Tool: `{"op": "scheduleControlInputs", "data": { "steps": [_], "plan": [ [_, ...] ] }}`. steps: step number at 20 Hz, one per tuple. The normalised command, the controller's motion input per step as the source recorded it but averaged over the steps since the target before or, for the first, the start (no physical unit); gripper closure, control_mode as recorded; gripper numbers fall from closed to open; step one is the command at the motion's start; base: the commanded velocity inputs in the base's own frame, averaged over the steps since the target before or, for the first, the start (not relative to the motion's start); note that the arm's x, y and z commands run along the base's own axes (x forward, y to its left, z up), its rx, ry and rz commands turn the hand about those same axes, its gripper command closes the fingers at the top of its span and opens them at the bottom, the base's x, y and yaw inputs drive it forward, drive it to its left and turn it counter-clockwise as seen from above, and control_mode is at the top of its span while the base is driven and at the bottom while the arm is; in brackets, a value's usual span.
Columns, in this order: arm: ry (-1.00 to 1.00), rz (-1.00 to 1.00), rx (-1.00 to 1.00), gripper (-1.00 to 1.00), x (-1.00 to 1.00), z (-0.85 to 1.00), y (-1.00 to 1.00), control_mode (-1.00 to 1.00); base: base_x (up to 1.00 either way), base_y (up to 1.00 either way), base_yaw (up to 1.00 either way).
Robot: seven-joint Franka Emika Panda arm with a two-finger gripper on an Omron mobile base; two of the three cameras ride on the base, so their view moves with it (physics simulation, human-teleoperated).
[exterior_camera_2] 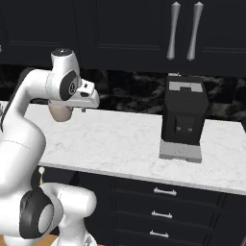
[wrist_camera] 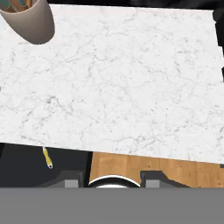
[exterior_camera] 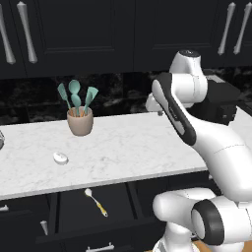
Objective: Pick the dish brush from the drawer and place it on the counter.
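1. A small white oval lump (exterior_camera: 60,157) lies on the counter (exterior_camera: 123,147), left of centre.
2. A beige cup (exterior_camera: 80,122) holds teal spatulas (exterior_camera: 75,96).
3. The dish brush (exterior_camera: 95,201) lies in the open drawer (exterior_camera: 74,209), head toward the counter.
4. The gripper (wrist_camera: 111,177) hangs above the counter, fingers apart, holding nothing.
5. A black machine (exterior_camera_2: 184,116) stands far right.

A black coffee machine (exterior_camera_2: 184,115) stands on the counter (exterior_camera_2: 120,144) beneath tall cabinet doors (exterior_camera_2: 144,29).
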Motion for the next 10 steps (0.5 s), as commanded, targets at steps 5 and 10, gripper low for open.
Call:
{"op": "scheduleControlInputs", "data": {
  "steps": [5,10],
  "plan": [
    [0.00,0.00,-0.01,-1.00,-0.27,-0.18,0.04,-1.00,0.00,0.00,0.00],
    [0.00,0.00,-0.06,-1.00,-0.50,-0.50,0.50,-1.00,0.00,0.00,0.00]
  ]
}}
